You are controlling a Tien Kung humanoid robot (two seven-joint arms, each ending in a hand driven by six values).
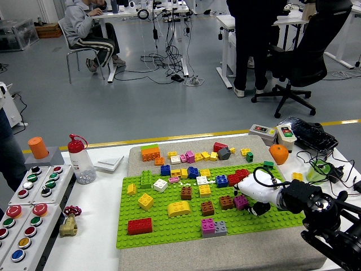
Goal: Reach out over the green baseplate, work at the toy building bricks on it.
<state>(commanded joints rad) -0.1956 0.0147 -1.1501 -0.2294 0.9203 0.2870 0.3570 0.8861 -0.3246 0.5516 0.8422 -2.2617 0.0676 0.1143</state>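
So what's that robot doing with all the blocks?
The robot's right hand is reaching in from the right over the green baseplate, which is dotted with toy bricks. Its white fingers sit right by a small purple brick and a brown brick near the plate's right side, but it's hard to tell if it really grips one. The red brick and yellow brick sit untouched. The left arm isn't showing.
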